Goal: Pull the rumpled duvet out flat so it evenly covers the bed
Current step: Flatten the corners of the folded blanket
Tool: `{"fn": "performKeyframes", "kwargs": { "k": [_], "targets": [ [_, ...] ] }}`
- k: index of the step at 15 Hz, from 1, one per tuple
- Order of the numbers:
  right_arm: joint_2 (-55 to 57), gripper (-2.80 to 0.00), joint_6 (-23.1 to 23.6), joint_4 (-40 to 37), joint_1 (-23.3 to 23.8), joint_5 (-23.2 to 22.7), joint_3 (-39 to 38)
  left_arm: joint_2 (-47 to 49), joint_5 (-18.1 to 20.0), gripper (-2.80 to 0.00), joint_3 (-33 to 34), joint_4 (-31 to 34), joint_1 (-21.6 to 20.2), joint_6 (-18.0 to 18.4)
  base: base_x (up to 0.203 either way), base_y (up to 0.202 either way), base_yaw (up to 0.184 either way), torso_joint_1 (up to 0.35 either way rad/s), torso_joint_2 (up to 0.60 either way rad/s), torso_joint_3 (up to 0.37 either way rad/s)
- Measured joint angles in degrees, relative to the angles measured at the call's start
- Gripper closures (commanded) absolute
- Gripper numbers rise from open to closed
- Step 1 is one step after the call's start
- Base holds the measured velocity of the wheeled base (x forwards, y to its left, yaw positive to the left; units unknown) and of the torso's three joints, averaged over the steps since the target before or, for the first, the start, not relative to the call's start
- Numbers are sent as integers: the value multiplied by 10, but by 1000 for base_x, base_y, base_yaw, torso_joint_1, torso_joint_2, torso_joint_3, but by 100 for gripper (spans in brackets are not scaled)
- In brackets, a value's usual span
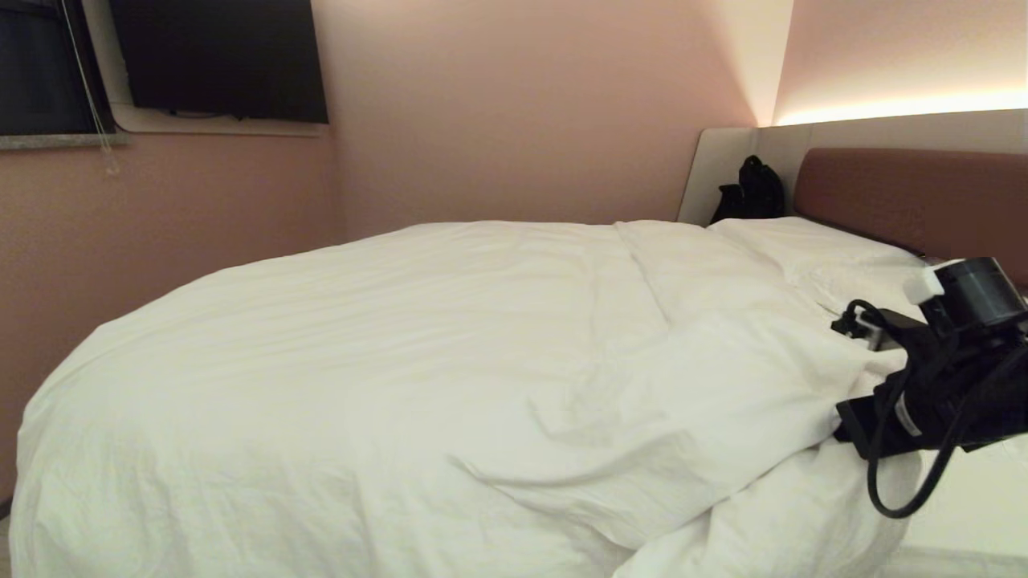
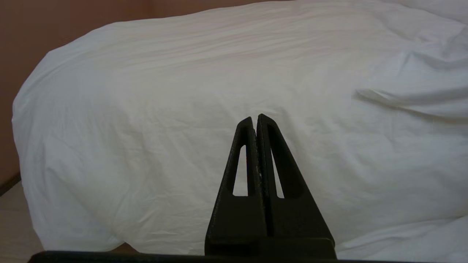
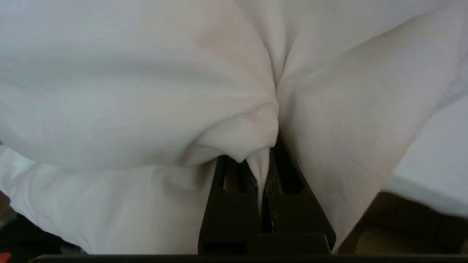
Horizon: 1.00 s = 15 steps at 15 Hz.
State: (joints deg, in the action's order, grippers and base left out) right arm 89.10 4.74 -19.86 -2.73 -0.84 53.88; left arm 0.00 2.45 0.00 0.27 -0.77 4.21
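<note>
Right arm comes into the head view from the right edge, a black wrist with a looped cable reaching over the near side of the bed (image 1: 903,189), its fingers buried in cloth there. In its wrist view the right gripper (image 3: 264,171) has its two black tapered fingers pressed together on a pinched fold of the duvet (image 1: 450,377), the cloth bunching into deep creases that run away from the fingertips. The left gripper (image 2: 255,122) hangs low beside the bed, its slotted wedge-shaped fingers pressed tight with nothing between them, pointing at the duvet's draped side and apart from it.

The duvet is thick, puffy and white. It lies smooth with faint wrinkles over the far and foot parts of the bed and hangs over the edge, but near the right gripper it is rumpled into a heavy folded ridge. Beyond that ridge white pillows (image 1: 811,249) lie against the brown padded headboard (image 1: 907,197), which sits within a light grey surround. A black bag (image 1: 751,193) stands in the corner by the headboard
</note>
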Motion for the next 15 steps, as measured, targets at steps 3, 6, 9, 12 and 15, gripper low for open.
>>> {"fn": "performKeyframes", "kwargs": {
  "k": [3, 6, 9, 12, 15],
  "targets": [
    [-52, 0, -1, 0, 12, 0, -59, 0, 0, 0, 0, 0, 0, 0, 0, 0, 0, 0, 0, 0],
    [-94, 0, 0, -1, 16, 0, -91, 0, 0, 0, 0, 0, 0, 0, 0, 0, 0, 0, 0, 0],
    [-150, 0, 2, -1, 20, 3, -144, 0, 0, 0, 0, 0, 0, 0, 0, 0, 0, 0, 0, 0],
    [-227, -280, 3, -1, 22, 5, -212, 0, 0, 0, 0, 0, 0, 0, 0, 0, 0, 0, 0, 0],
    [-260, -280, 1, -3, 22, 1, -234, 0, 0, 0, 0, 0, 0, 0, 0, 0, 0, 0, 0, 0]
  ]
}}
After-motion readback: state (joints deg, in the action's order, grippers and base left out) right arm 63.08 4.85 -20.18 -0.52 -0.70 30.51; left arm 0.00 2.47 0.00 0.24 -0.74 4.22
